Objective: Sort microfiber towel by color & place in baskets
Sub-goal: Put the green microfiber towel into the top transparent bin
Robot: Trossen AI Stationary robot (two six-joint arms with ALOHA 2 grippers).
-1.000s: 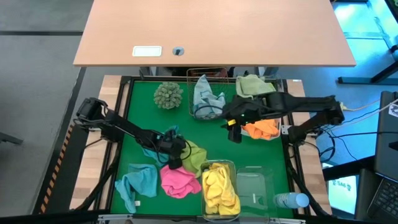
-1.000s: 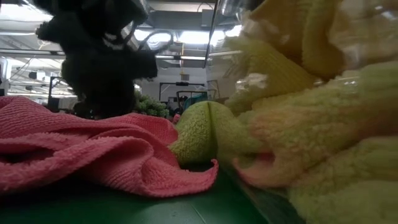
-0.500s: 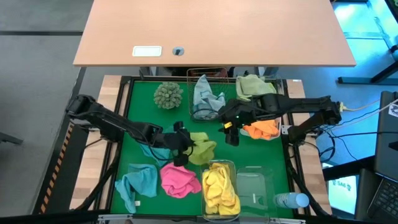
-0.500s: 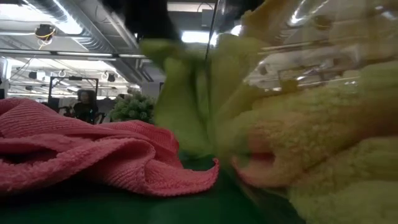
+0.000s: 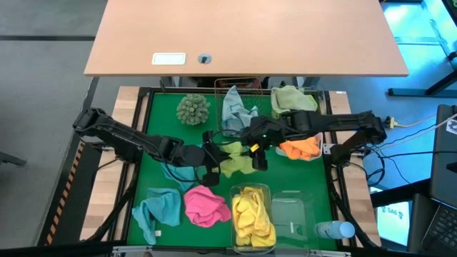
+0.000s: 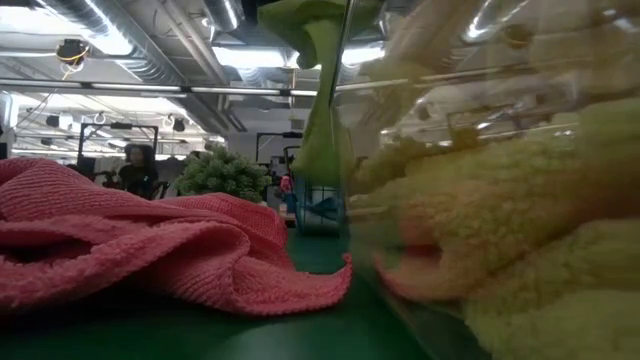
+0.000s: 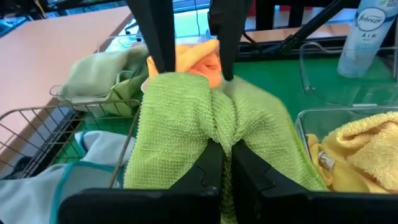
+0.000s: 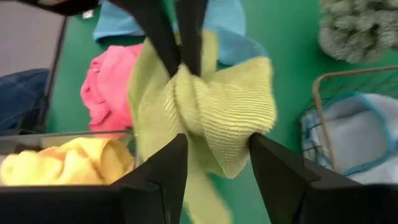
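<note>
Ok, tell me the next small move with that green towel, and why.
Probably the right gripper should close. The left gripper is shut on the lime green towel and holds it up off the mat, and the right gripper's open fingers already sit either side of the bunched cloth, so it looks like a handover.

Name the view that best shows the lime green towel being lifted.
Left wrist view: the lime green towel fills it, pinched in the left gripper. The right wrist view shows it bunched between the right gripper's open fingers; the high view shows it small; the low view, hanging.
</note>
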